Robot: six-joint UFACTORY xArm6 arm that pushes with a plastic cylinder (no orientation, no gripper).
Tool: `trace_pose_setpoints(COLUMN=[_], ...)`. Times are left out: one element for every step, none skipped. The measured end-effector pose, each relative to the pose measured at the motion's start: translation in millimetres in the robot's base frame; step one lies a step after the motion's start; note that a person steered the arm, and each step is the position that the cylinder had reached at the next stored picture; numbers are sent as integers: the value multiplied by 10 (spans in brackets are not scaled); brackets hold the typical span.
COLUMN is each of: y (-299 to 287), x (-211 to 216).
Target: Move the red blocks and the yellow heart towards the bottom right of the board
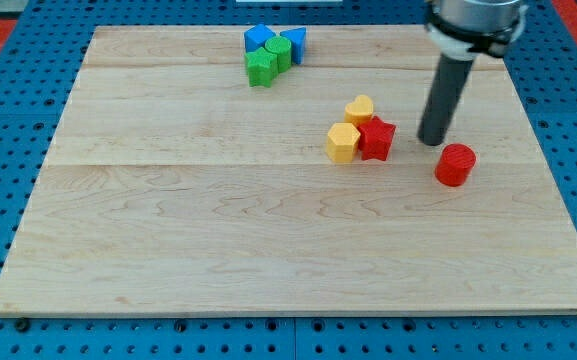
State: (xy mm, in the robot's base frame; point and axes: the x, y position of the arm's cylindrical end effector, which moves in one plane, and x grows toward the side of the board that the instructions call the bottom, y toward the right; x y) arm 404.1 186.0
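A red star block (376,138) lies right of the board's middle, touching a yellow hexagon block (343,142) on its left and a yellow heart block (359,109) just above it. A red cylinder block (455,164) lies apart, farther to the view's right. My tip (433,140) stands on the board between the red star and the red cylinder, just up and left of the cylinder, touching neither block as far as I can tell.
A cluster of blue and green blocks sits near the top edge: a blue block (259,38), a blue block (295,42), a green block (262,67) and a green block (279,52). The wooden board (168,230) lies on a blue pegboard.
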Motion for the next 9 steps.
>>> trace_pose_setpoints(y=[112,112,233,476,-41,-677,-1060,-1081,-1081], x=[591,1159,994,43,-538,-853,-1048,-647,-300])
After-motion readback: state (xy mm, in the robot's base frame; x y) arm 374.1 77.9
